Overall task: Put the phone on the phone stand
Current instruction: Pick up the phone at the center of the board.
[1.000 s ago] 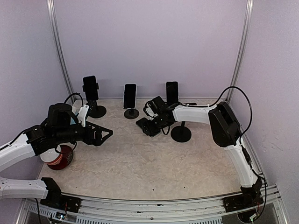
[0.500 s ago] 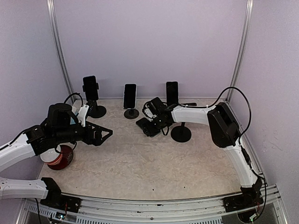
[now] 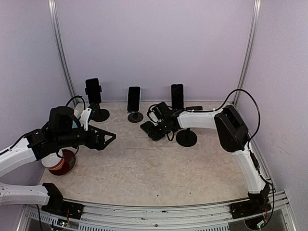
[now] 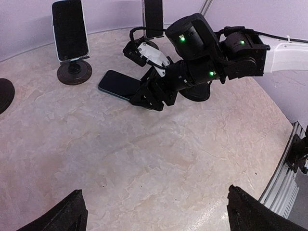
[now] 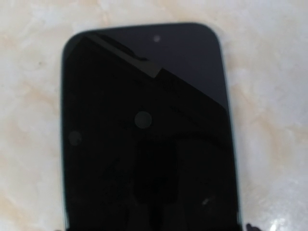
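A dark phone [image 4: 115, 83] lies flat, screen up, on the marbled table, and it fills the right wrist view [image 5: 144, 125]. My right gripper [image 3: 151, 130] is low over the phone's near end with its jaws on either side of it. One fingertip [image 5: 250, 227] shows just off the phone's right edge, and the gripper has closed on the phone. A phone stand with a round black base [image 3: 186, 138] sits right beside that arm, its top hidden by the arm. My left gripper [image 3: 109, 137] hovers wide open and holds nothing, well left of the phone.
Three stands along the back wall carry phones: left [image 3: 93, 90], middle [image 3: 134, 98], right [image 3: 177, 96]. A red and white round container [image 3: 61, 162] sits under my left arm. Metal frame posts and purple walls close in the table on three sides.
My right gripper has stayed in place over the phone and its jaws have narrowed. The left arm has not moved.
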### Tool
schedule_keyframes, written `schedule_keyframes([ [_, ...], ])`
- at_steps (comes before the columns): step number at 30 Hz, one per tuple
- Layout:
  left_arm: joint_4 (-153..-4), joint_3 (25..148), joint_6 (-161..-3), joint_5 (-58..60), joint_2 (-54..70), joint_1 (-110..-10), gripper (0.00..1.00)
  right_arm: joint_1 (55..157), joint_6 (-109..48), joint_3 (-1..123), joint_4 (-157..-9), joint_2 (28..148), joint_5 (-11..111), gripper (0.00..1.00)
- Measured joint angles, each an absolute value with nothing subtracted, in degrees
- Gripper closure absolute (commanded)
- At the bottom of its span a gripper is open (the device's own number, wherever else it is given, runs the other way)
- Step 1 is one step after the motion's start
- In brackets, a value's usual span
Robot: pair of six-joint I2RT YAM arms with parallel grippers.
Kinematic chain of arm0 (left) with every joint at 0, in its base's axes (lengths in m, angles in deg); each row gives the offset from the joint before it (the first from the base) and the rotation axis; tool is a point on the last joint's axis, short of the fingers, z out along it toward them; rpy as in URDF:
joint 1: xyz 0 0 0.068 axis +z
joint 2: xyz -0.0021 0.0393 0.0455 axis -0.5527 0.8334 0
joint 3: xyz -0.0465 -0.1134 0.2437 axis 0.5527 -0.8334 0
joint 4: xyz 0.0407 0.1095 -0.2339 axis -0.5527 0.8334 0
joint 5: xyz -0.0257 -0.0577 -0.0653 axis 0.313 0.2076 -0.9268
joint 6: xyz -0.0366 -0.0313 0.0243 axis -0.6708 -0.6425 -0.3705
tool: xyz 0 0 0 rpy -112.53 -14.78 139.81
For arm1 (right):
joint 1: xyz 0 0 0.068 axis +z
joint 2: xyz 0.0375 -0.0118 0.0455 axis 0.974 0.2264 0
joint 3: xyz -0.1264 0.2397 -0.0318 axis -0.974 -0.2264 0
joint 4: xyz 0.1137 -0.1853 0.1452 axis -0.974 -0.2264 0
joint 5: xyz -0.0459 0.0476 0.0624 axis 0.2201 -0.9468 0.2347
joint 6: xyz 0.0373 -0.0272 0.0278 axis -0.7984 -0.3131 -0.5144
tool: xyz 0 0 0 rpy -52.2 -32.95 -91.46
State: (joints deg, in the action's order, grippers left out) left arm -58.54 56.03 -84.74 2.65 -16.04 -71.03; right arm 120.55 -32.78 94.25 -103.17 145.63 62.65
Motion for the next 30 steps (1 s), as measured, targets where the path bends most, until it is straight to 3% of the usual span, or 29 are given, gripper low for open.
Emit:
schedule_keyframes([
  [30, -58.56, 56.03, -84.74, 2.74, -15.38, -70.59, 0.01, 127.87, -29.92, 74.56, -89.47, 133.33, 65.34, 0.44],
])
